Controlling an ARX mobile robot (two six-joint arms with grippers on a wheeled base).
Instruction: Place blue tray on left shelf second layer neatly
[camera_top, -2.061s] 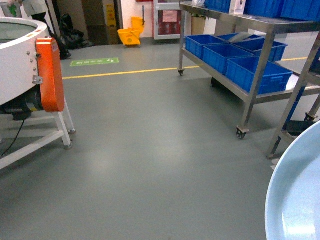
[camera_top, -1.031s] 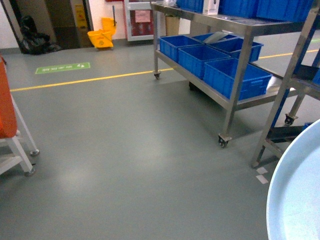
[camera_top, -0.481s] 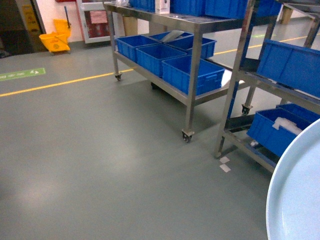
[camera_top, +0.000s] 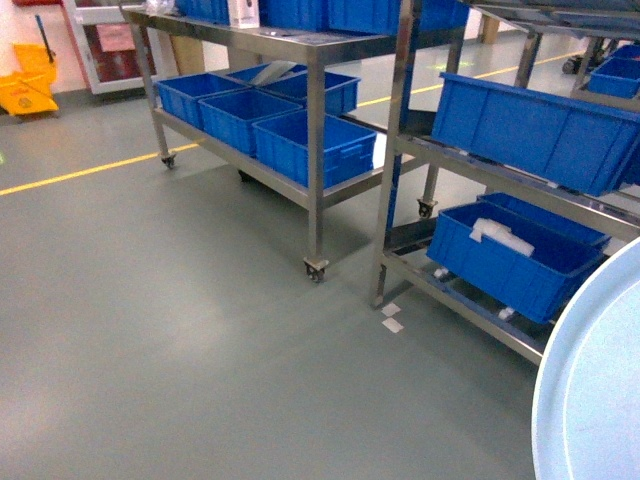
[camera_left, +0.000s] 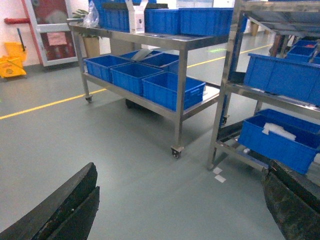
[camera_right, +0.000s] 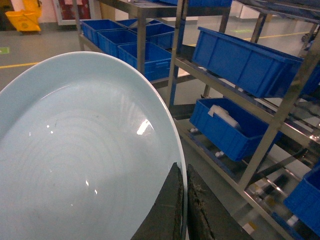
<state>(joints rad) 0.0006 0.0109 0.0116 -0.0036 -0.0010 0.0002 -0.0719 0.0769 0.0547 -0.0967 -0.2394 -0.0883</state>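
the pale sky-blue shallow round glossy plastic tray (camera_right: 75, 165) is carried on the robot's right side, off the floor; in the head view only its curved rim (camera_top: 590, 400) shows at the lower right corner. the right end effector (camera_right: 182, 207) is clamped on the tray's rim, one dark finger over the inside face and one behind, the edge pinched between them. the left end effector (camera_left: 175, 210) has its two dark fingers (camera_left: 65, 210) spread wide apart with nothing between them

the tray looks light and stiff, but its smooth glossy surface is likely slippery, and a single pinch on a thin low rim gives poor leverage over so broad a dish, so it may swing or slide in the grip. a hold deeper over the rim, or support from the free left end effector on the opposite edge, would steady it

the shiny stainless-steel multi-tier rack with roller rails (camera_top: 400, 200) stands ahead, its tiers holding deep dark-blue ribbed plastic crates (camera_top: 520, 125)
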